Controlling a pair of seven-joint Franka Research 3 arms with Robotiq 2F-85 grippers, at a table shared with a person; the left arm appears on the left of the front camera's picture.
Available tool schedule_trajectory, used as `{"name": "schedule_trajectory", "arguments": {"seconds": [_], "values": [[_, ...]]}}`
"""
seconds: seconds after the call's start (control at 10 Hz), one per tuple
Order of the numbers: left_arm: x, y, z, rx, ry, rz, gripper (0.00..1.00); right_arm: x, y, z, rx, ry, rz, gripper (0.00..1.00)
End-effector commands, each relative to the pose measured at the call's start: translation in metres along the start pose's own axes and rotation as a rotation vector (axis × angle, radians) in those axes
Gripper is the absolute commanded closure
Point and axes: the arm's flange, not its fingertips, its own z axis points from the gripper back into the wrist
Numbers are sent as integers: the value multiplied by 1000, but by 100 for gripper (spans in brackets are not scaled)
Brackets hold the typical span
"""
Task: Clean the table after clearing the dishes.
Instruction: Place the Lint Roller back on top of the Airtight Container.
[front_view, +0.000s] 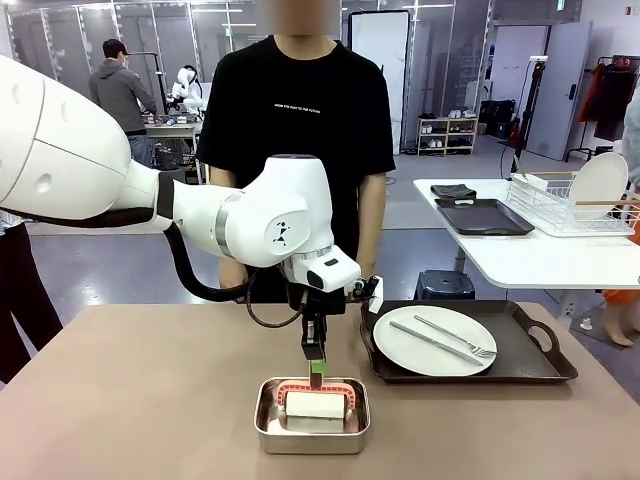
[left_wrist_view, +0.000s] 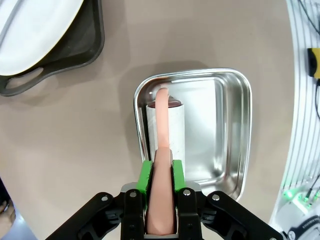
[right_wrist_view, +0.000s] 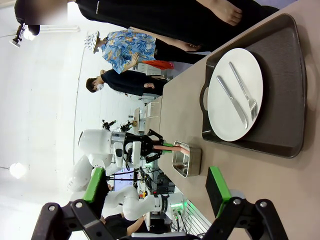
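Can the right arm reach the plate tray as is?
Probably yes: the right gripper is open, only bare table lies between it and the tray, and the left gripper is away at the steel pan.

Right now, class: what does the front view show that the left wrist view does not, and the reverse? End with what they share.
Front view: a person in a black shirt at the far side, a knife and fork on the white plate, a wire rack on a side table. Left wrist view: close up, the green pads of the left claw shut on the pink handle. Shared: the steel pan holding the white roller, the dark tray with its plate, the beige table.
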Motion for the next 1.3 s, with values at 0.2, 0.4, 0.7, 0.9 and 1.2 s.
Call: {"name": "schedule_trajectory", "arguments": {"seconds": [0.2,0.4,0.7,0.9,1.2], "values": [[0,4,0,-14,-1,-18,79,-1,4,0,1,-1,7,0],[0,4,0,-14,-1,-18,79,-1,4,0,1,-1,7,0],[1,17,1,-3,20,-35,79,-1,4,0,1,-1,7,0],[3,35,-4,-56,11,-64,79,-1,4,0,1,-1,7,0],[-1,45,-15,-80,37,-37,79,-1,4,0,1,-1,7,0]]}}
